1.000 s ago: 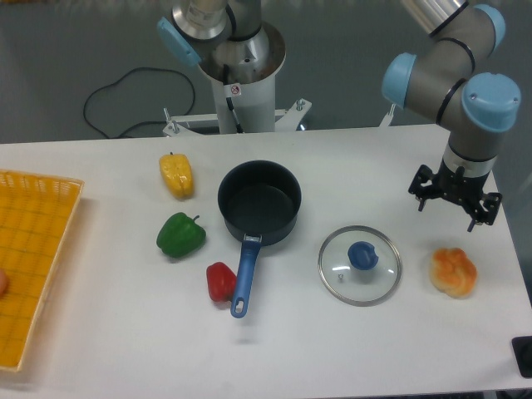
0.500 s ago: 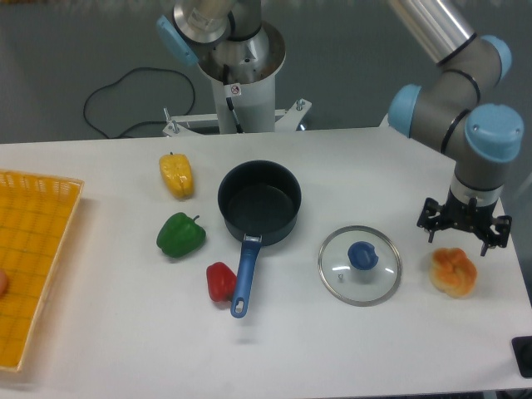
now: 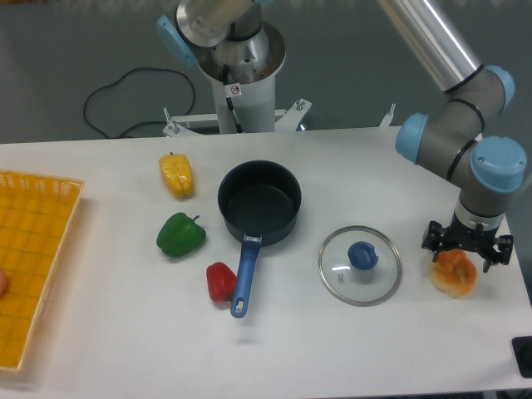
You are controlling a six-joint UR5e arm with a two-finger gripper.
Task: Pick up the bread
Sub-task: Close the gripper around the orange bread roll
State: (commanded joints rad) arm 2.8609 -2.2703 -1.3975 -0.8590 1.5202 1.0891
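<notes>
Bread (image 3: 454, 276) at lower right, straddled by spread-open gripper (image 3: 466, 248); off-centre closing risked squeezing it sideways out.

Bread (image 3: 454, 275): small lumpy roll, glossy orange-brown top, pale cream edges. Lies on the white tabletop (image 3: 125, 332) at about 4 o'clock, near the right edge. Its upper part is hidden under the hand (image 3: 466, 247).
</notes>
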